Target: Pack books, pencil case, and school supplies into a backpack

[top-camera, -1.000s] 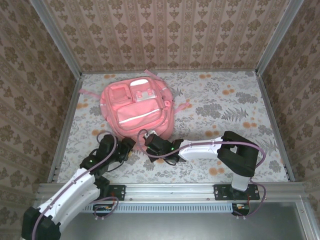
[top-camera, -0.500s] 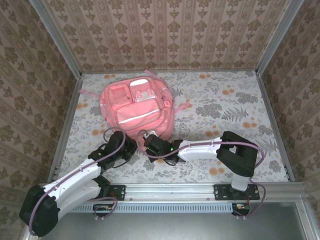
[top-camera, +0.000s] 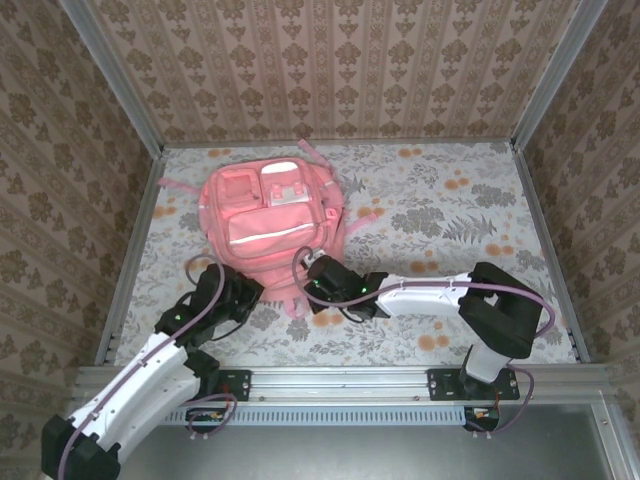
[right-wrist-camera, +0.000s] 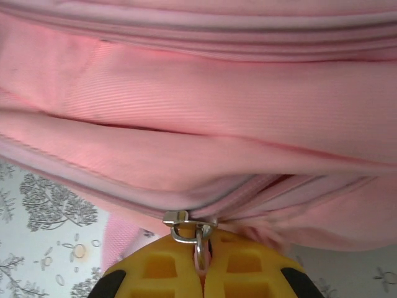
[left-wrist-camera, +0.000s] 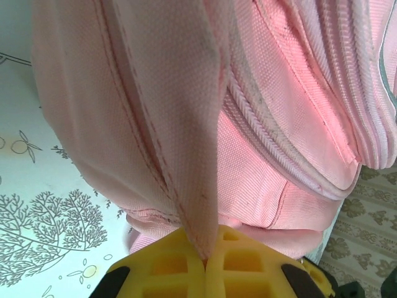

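The pink backpack lies flat at the back left of the table, front pockets up. My left gripper is at its near left corner, shut on a fold of the pink fabric, which runs down between the yellow fingers. My right gripper is at the near right edge, shut on the zipper pull. The metal slider sits just above its fingers, at the end of the zipper seam. The books, the pencil case and the school supplies are out of view.
Loose pink straps trail off the backpack's far left and right. The floral tablecloth stretches to the right. Wallpapered walls and metal rails close in the table on three sides.
My left gripper has shut on the backpack's fabric. My right gripper, holding the zipper pull, has shifted a little right and away, and the backpack's near edge has stretched toward the arms.
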Controlling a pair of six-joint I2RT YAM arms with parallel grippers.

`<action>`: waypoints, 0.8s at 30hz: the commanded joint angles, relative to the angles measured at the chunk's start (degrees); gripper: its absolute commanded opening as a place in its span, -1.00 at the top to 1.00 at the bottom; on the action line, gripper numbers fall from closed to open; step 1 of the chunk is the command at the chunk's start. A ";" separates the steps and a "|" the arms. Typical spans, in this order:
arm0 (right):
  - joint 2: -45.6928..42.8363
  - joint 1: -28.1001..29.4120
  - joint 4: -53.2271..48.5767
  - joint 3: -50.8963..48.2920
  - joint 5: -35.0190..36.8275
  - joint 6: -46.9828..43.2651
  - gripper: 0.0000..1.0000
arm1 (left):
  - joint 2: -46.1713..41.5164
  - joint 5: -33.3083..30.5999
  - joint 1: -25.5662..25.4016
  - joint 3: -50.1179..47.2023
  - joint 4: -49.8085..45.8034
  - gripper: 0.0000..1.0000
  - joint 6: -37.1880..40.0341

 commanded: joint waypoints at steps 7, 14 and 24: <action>-0.34 -15.64 -7.60 -4.75 6.80 -7.48 1.00 | -1.10 -3.02 8.22 3.30 -12.48 1.00 8.91; -0.71 -20.45 -7.23 -4.83 2.27 -10.64 1.00 | 0.45 0.39 11.78 4.50 -11.76 1.00 13.16; -4.81 -9.90 -8.74 -4.14 -2.06 -8.61 1.00 | 16.03 11.64 27.84 12.43 -9.31 1.00 33.31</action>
